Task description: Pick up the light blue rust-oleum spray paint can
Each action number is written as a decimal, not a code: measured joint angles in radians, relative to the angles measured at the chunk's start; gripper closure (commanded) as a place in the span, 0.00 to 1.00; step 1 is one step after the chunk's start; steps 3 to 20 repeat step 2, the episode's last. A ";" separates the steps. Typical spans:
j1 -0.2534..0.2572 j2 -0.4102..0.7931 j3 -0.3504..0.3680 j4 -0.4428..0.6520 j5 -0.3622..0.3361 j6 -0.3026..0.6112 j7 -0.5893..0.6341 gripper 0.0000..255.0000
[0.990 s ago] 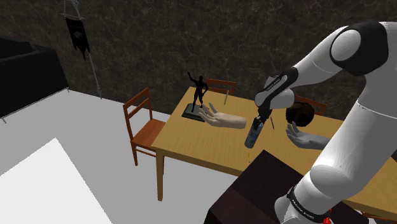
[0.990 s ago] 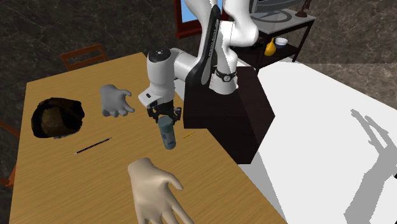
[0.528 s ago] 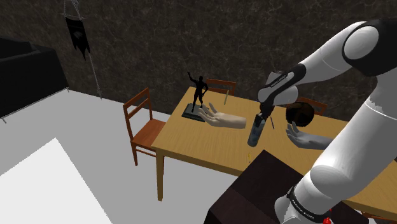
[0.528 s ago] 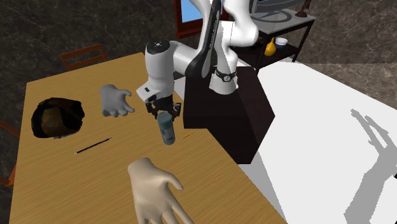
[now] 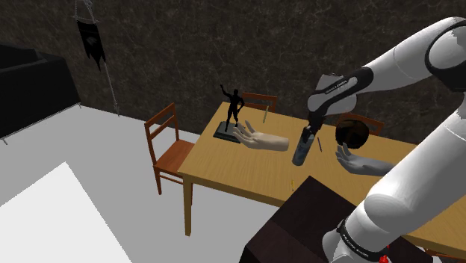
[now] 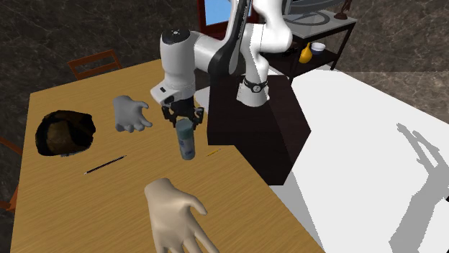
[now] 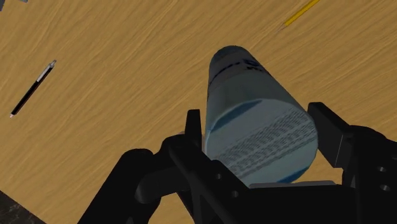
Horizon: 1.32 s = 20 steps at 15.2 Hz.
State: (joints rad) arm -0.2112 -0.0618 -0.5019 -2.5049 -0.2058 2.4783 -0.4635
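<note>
Above table (image 6: 72, 208) — gripper (image 6: 185, 123) raised clasped spray can (image 6: 187, 145) higher.

- One light blue spray can (image 6: 187, 140).
- Two model hands: one beige hand (image 5: 261, 140), one grey hand (image 5: 362, 162).
- One black figurine (image 5: 234, 108).
- One dark round lump (image 6: 65, 133).
- One black pen (image 7: 32, 89).
- One yellow pencil (image 7: 299, 13).
- Four wooden chairs (image 5: 168, 146).
- One wooden table (image 5: 224, 172).
</note>
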 measured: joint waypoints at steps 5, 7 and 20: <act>0.001 -0.015 0.003 0.010 -0.005 -0.025 0.005 1.00; 0.001 -0.015 0.003 0.010 -0.005 -0.025 0.005 1.00; 0.001 -0.015 0.003 0.010 -0.005 -0.025 0.005 1.00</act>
